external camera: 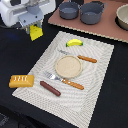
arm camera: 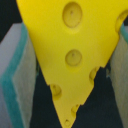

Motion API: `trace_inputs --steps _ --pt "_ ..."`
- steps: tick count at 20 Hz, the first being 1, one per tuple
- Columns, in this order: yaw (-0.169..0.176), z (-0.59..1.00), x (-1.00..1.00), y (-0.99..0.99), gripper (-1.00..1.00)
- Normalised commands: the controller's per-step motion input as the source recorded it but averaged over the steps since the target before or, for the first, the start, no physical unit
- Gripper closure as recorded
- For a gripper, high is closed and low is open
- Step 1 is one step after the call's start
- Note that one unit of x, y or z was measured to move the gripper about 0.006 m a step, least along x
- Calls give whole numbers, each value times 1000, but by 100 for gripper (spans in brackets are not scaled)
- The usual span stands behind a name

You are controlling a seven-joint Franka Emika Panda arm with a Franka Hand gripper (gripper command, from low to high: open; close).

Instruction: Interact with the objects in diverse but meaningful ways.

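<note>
One toy food is off the bench: the yellow plastic cheese wedge with round holes [external camera: 36, 32] hangs broad end down in my pincer [external camera: 34, 28], lifted clear above the black bench [external camera: 15, 55] near the far corner of the striped placemat [external camera: 95, 75], toward the exterior view's left. In the wrist view the wedge [arm camera: 75, 55] fills the frame, with my grey, teal-edged fingers [arm camera: 17, 80] pressed against its two flat sides, so the pincer is clamped on the cheese and not closed empty.

The other foods lie untouched. The yellow banana with green tips [external camera: 74, 43] sits at the far edge of the mat. The orange-brown bun with white stripes [external camera: 21, 80] rests at the mat's edge toward the exterior view's left. The reddish-brown sausage [external camera: 50, 88] lies on the mat just beside the bun. The tan round plate [external camera: 68, 66] in the middle of the mat is bare, with an orange-handled fork [external camera: 64, 80] and knife [external camera: 79, 56] on either side of it.

I judge I am in the carrying step, with the wedge picked and not yet placed. The bare plate looks the sensible target. The next move calls for travelling over the mat, keeping height to clear the cutlery, then lowering gently, since the broad end will touch first and the wedge may tip over on release.
</note>
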Motion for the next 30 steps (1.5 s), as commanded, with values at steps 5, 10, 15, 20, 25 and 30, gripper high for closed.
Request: trace_inputs --steps 5,10,15,20,25,30 --pt "0 -145 63 0 100" --pt "0 -286 0 0 100" --pt "0 -434 0 0 100" --pt "0 -517 -11 0 100" --pt "0 -319 0 0 100" --pt "0 -256 2 10 100"
